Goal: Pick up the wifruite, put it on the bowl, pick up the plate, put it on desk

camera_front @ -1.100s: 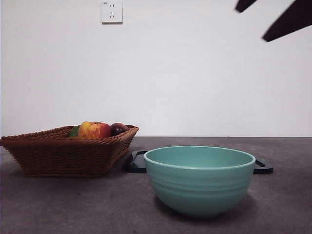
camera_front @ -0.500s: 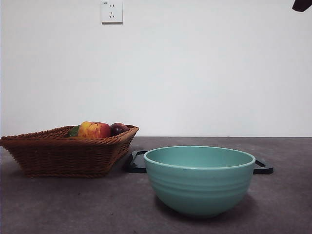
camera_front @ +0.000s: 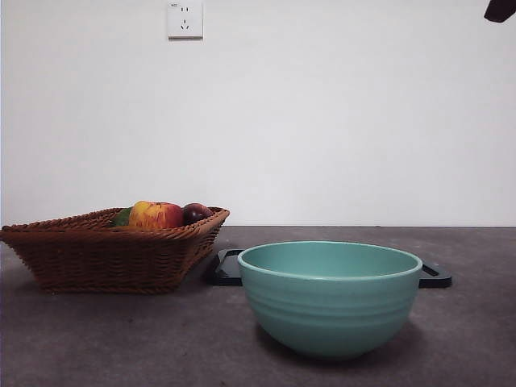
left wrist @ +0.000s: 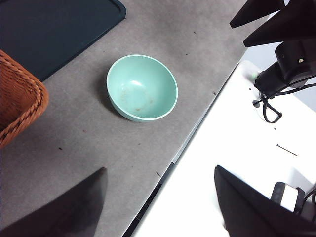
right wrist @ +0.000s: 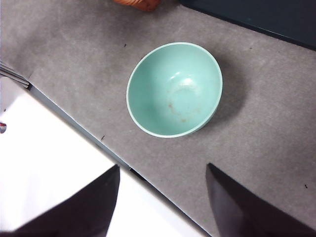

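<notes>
The bowl [camera_front: 330, 297] stands upright on the desk [camera_front: 121, 339], mouth up, near the front edge and right of the wicker basket [camera_front: 109, 250]; both wrist views show it empty. The wifruite cannot be made out; only an apple [camera_front: 156, 214], a dark round fruit [camera_front: 196, 212] and a green fruit show in the basket. A dark tray [camera_front: 227, 268] lies just behind the bowl. The left gripper [left wrist: 160, 202] and right gripper [right wrist: 163, 200] hang high above the desk, jaws part open, holding nothing.

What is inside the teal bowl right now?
Nothing. Both wrist views look down into the bowl and show only its bare inside with faint brownish marks at the bottom. From the front view its wall hides the inside. No brown fuzzy fruit shows anywhere.
</notes>
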{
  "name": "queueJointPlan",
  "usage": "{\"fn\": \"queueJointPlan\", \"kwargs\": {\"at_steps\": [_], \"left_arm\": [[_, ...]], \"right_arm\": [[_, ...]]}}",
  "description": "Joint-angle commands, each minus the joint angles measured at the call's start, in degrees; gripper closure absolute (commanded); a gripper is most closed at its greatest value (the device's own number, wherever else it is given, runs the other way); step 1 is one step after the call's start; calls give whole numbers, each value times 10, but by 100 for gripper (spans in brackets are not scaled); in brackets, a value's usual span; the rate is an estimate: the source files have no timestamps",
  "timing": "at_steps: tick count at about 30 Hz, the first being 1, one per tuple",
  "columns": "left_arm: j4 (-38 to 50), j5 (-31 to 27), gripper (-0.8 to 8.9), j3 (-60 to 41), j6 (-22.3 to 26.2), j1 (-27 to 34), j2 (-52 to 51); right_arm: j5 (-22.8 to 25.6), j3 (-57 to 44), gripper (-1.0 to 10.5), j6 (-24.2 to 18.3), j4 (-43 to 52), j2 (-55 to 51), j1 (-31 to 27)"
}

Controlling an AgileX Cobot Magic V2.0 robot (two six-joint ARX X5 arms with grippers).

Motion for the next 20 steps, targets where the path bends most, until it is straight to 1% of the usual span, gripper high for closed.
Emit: {"fn": "queueJointPlan", "kwargs": {"at_steps": [1,2,4,5,6,8,20], "left_arm": [[4,5,486,7,8,-3,3],[4,5,530,7,8,-3,3],[4,5,663,7,8,-3,3],[4,5,741,7,8,-3,3],[4,5,815,7,8,-3,3],[4,5,803,7,8,-3,3],[4,5,803,7,1,-3,3]], "right_arm": [[2,9,675,-9,3,4,6],[2,9,706,-9,3,4,6],[2,9,815,-11,3,4,6],[2,9,894,-13,3,4,6],[2,9,935,-16,3,4,6],[2,9,941,-22,3,4,6],[2,9,941,-21,13,4,6]]}}
